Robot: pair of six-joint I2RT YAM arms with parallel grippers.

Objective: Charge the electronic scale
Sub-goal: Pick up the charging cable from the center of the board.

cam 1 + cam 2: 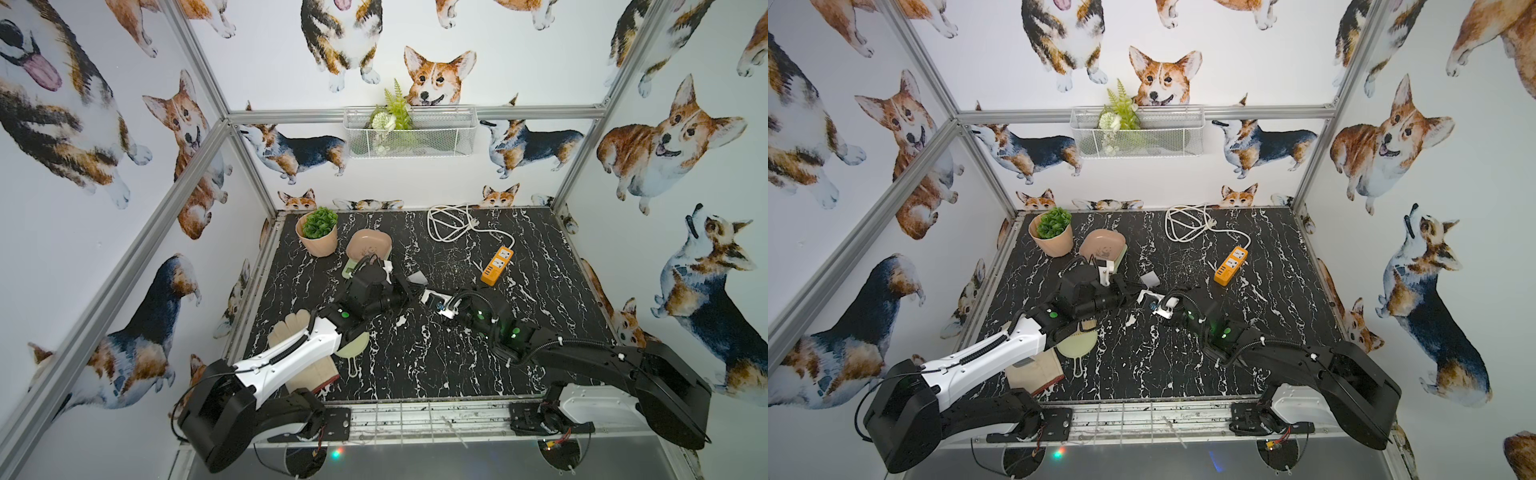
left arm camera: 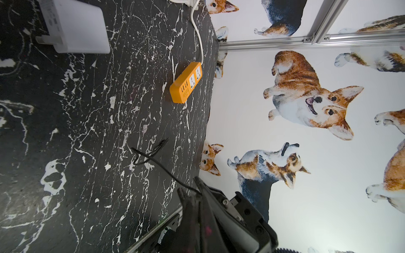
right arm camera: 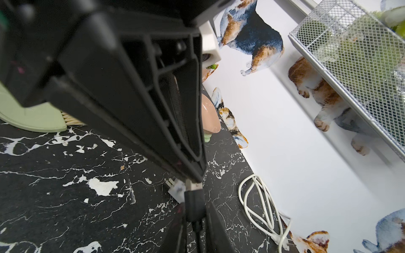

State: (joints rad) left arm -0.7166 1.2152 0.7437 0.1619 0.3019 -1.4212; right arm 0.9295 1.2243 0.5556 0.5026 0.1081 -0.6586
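The right tool (image 3: 195, 207) is grasping the black USB plug (image 3: 192, 197), metal tip bared; the left tool (image 2: 189, 191) is clenching that tip. Holding that tip level should ease seating. The electronic scale (image 1: 368, 249) is sitting just behind the left tool's wrist. The right wrist view is showing the white charger (image 3: 177, 189) just past the tip; both top views are hiding the 2 grips.

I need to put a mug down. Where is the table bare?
The table is bare at front centre between the left arm and right arm, and the back strip between the scale and the white cord. Crowded: mid-table around the charger, and front left with the glove and brush.
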